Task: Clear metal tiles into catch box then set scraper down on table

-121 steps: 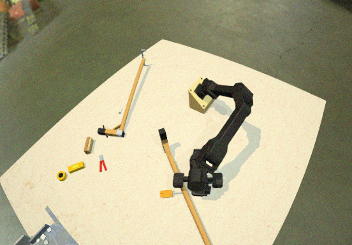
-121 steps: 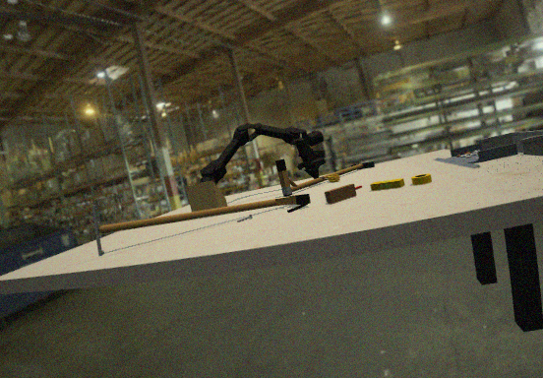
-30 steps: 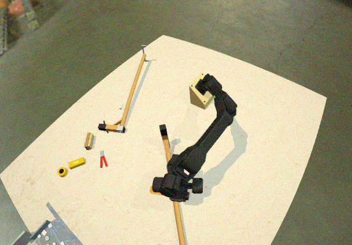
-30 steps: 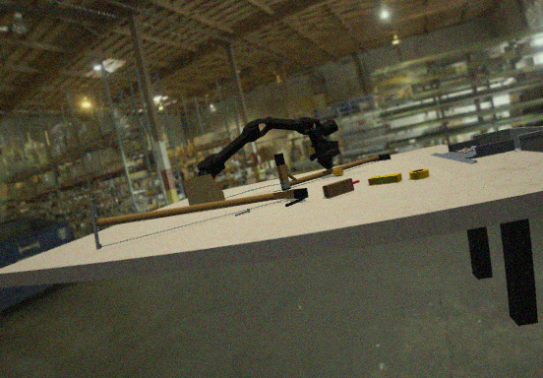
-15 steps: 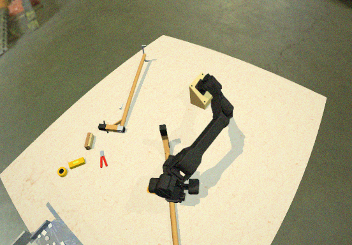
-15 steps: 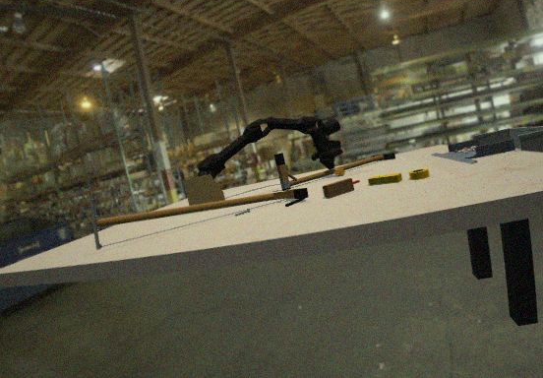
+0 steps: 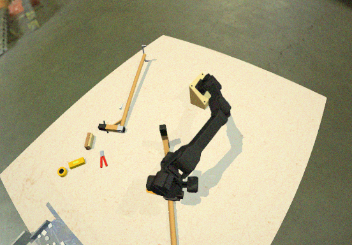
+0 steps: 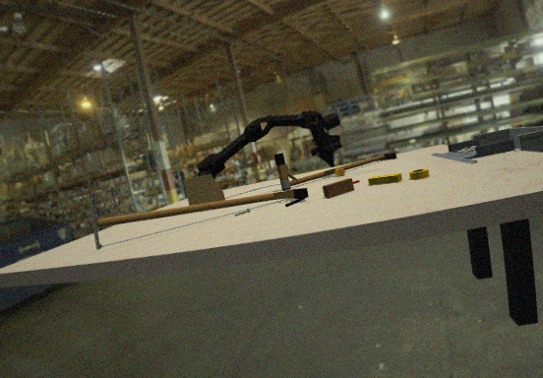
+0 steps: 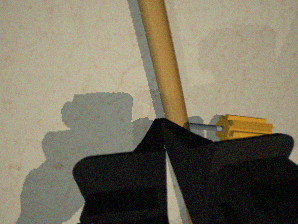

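Observation:
The long scraper (image 7: pixel 172 217) (image 8: pixel 344 167) (image 9: pixel 160 60) is a wooden pole with a black head. It lies across the middle of the table and runs out of the top view at the bottom. My gripper (image 7: pixel 159 189) (image 8: pixel 327 159) (image 9: pixel 159 123) is over the pole about midway along it. The fingertips meet, and the pole passes beneath them, not between them. The steel bench plate (image 7: pixel 55 234) (image 8: pixel 457 157) with small pale tiles (image 7: pixel 46 233) is at the table's near left corner. Grey box walls (image 8: pixel 528 140) stand behind it.
A yellow-handled screwdriver (image 9: pixel 245 127) lies beside the pole, right by the fingers. A second long wooden tool (image 7: pixel 132 86) (image 8: pixel 187 210), a wooden block (image 7: pixel 89 140), a yellow level (image 7: pixel 76 163), a yellow tape roll (image 7: pixel 62 171) and red pliers (image 7: pixel 101 161) lie to the left. The arm's base block (image 7: pixel 198 97) stands behind.

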Motion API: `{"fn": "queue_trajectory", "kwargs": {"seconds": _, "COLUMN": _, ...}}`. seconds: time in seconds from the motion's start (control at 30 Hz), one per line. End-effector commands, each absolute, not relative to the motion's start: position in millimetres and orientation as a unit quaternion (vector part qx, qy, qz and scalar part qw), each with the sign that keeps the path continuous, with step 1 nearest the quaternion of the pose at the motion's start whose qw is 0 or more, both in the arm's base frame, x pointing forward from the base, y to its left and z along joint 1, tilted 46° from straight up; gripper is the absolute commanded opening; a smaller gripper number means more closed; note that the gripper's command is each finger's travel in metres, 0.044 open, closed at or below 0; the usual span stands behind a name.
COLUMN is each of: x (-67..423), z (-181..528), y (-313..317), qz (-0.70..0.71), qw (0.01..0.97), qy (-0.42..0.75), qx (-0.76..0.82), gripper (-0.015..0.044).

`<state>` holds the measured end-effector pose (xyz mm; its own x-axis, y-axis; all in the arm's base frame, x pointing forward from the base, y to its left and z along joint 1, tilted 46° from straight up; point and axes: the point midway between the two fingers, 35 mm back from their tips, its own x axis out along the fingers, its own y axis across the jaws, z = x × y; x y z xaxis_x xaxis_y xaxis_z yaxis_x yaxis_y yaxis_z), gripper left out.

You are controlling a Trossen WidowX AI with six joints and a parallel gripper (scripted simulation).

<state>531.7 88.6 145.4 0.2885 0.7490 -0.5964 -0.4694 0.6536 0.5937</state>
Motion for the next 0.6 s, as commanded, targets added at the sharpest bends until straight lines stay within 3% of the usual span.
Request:
{"fn": "queue_trajectory", "kwargs": {"seconds": 0.0, "x": 530.7, "z": 155.2, "y": 76.9, "qz": 0.386, "qw": 0.789, "qy": 0.452, "qx": 0.154, "gripper": 0.0}}
{"fn": "queue_trajectory", "kwargs": {"seconds": 0.57, "x": 498.2, "z": 210.5, "y": 52.1, "qz": 0.386, "qw": 0.789, "qy": 0.453, "qx": 0.155, "gripper": 0.0}}
